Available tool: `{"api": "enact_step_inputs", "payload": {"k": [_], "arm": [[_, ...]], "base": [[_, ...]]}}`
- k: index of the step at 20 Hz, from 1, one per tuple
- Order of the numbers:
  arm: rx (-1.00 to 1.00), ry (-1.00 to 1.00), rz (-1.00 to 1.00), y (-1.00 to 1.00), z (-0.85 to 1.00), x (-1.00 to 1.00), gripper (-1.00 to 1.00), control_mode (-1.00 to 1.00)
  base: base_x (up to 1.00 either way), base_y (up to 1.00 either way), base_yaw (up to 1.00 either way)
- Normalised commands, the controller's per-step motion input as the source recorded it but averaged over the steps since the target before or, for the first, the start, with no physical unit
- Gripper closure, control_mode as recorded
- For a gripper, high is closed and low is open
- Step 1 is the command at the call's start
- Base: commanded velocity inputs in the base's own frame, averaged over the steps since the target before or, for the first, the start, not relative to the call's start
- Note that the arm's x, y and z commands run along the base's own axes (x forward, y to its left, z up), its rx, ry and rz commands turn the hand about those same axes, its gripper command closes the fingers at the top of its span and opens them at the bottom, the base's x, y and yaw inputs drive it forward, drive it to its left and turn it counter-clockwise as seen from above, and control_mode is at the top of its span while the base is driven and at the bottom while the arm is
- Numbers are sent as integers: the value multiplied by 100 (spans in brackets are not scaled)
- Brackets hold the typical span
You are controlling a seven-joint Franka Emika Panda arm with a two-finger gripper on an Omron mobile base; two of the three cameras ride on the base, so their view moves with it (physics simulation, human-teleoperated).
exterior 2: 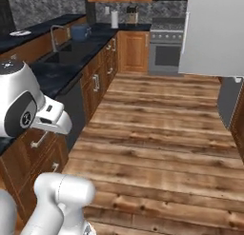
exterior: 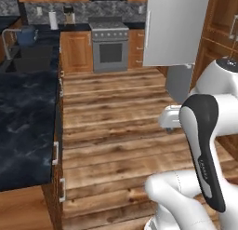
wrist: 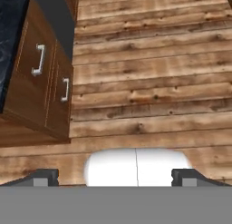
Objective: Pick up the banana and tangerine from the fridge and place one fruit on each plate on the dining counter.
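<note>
Evidently we carry the gripper (wrist: 115, 177) spread and empty over the wooden floor (wrist: 149, 82), since the fridge (exterior: 176, 29) remains unreached.

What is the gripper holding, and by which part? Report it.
Nothing. In the hand view the gripper has its jaws wide apart, with wooden floor and a cabinet ahead of them.

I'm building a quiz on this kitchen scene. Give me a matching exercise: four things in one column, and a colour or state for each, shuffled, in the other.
Things:
1. stove
2. kettle
3. end effector
4. floor

Descriptions:
A. open
B. blue
C. brown wood planks
D. grey steel, dark oven window

Pairs: 1-D, 2-B, 3-A, 4-C
</note>
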Motion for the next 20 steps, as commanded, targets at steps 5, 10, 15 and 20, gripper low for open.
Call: {"api": "enact_step_inputs", "payload": {"k": [5, 10, 15, 20], "arm": [[0, 0, 0, 0, 0, 0, -100, 100], [0, 0, 0, 0, 0, 0, -100, 100], [0, 0, 0, 0, 0, 0, -100, 100], [0, 0, 0, 0, 0, 0, -100, 100]], "base": [[100, -60, 0], [100, -6, -2], [100, 4, -6], [100, 1, -11]]}}
